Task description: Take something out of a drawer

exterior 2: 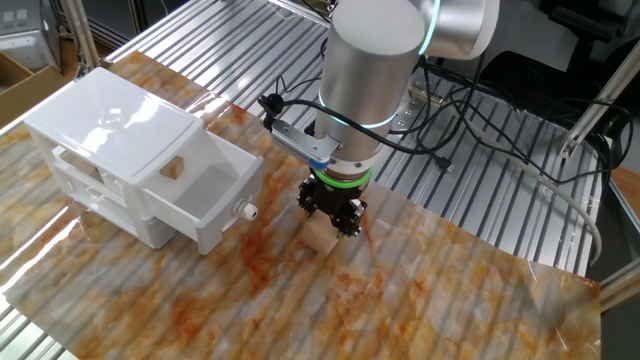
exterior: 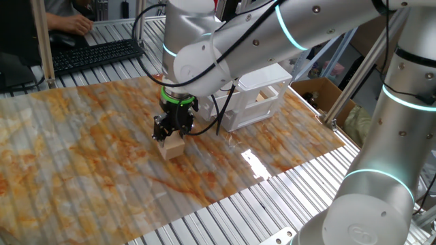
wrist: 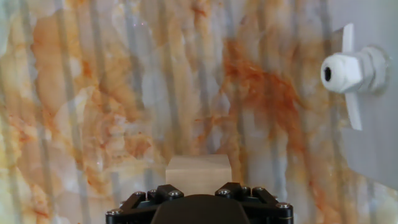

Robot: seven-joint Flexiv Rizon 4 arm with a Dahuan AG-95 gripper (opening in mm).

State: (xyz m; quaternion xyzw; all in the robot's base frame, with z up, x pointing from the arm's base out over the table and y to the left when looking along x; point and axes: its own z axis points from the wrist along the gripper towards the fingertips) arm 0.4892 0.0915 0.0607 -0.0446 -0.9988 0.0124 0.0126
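Observation:
The small light-tan wooden block (exterior: 174,148) is held just above the marbled table mat, right under my gripper (exterior: 170,135). In the other fixed view the block (exterior 2: 319,236) sits at the tip of the gripper (exterior 2: 334,220), in front of the open top drawer (exterior 2: 205,190) and right of its round knob (exterior 2: 243,211). In the hand view the block (wrist: 199,170) fills the space just beyond the black jaws, which hug its sides with no gap showing. The drawer knob (wrist: 341,71) is at the upper right.
The white cabinet (exterior 2: 100,110) stands at the left, its top drawer pulled out towards the gripper. A tan shape (exterior 2: 172,168) shows at the back of the drawer. A cardboard box (exterior: 320,92) sits behind the cabinet. Bare metal slats (exterior: 225,211) edge the mat.

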